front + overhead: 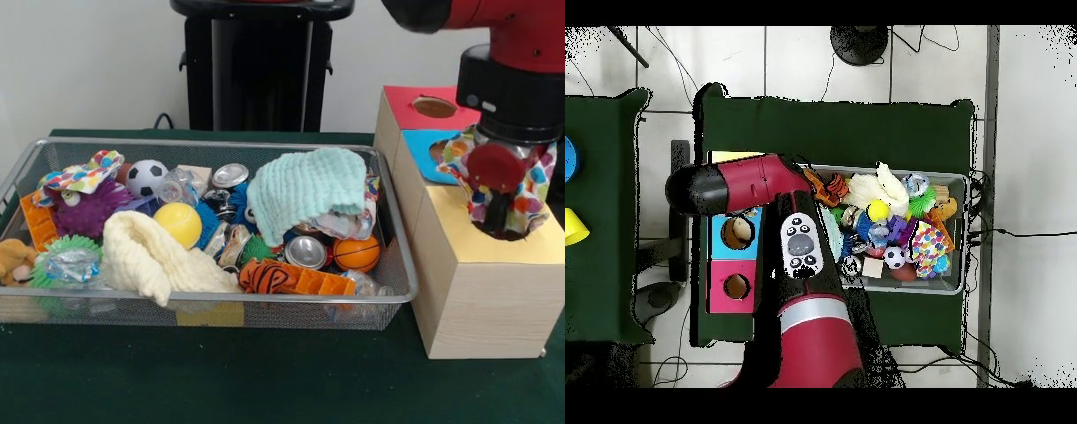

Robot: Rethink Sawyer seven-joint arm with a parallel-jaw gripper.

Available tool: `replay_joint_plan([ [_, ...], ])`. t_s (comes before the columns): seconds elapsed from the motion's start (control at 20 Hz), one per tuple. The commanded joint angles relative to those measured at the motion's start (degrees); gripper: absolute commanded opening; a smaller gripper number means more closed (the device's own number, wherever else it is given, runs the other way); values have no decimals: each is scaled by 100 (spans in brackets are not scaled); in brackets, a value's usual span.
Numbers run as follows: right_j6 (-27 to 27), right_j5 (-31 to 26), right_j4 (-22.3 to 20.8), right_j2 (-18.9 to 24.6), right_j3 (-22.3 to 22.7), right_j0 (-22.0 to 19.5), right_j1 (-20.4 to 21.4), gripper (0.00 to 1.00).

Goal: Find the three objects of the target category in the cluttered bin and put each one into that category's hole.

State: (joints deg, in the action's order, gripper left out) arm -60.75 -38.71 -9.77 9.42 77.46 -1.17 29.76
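Note:
My gripper (500,212) hangs right over the yellow-topped wooden box (481,305) and is shut on a white polka-dot fabric piece (532,196), which drapes around it. The gripper and the fabric cover the box's hole. In the overhead view my arm (730,188) hides the gripper and most of the yellow top (735,157). The wire mesh bin (221,142) stands to the left of the boxes. A second polka-dot piece (81,176) lies at its far left corner on a purple spiky toy, and it also shows in the overhead view (930,240).
The blue-topped box (424,143) and the red-topped box (408,106) stand behind the yellow one, each with a hole. The bin also holds a mint-green waffle cloth (305,190), a cream fluffy cloth (150,256), several balls, crushed cans and toys.

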Motion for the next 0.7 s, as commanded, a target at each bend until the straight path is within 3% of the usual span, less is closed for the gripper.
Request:
replay_joint_plan([
  [0.05, -821, -934, 268, 113, 883, -70, 647, 0],
  [0.35, -985, -1072, 333, 70, 608, 41, 625, 0],
  [0.7, -1037, -1013, 344, 14, 704, 59, 699, 0],
])
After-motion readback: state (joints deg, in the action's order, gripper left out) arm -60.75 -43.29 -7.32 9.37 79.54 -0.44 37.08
